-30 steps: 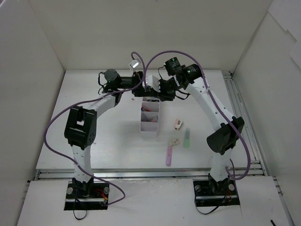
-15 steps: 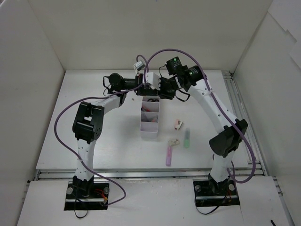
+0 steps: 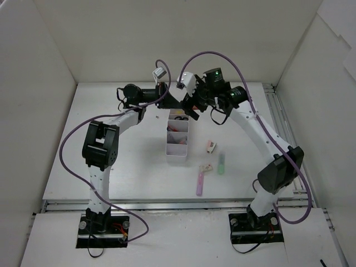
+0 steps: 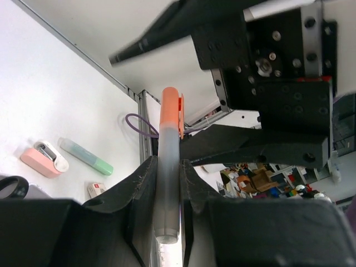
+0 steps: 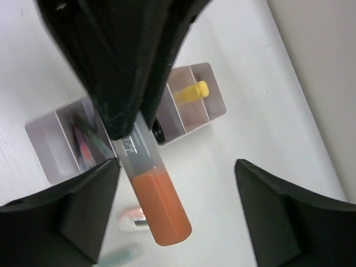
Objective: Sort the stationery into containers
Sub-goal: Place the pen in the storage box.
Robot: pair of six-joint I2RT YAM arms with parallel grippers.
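White tabletop (image 3: 139, 172), upper centre: we judge mid-handover, left gripper (image 4: 167, 167) clamping orange-capped translucent highlighter (image 4: 168, 128), right gripper (image 5: 177, 167) wide; next, lower it into white multi-compartment tray (image 3: 177, 158).

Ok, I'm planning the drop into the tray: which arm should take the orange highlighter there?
Left arm: its jaws are clamped on the orange highlighter near the tray; the right arm has open jaws.

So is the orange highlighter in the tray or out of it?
Out. The left gripper has its jaws shut on the orange highlighter, holding it in the air; the tray lies below.
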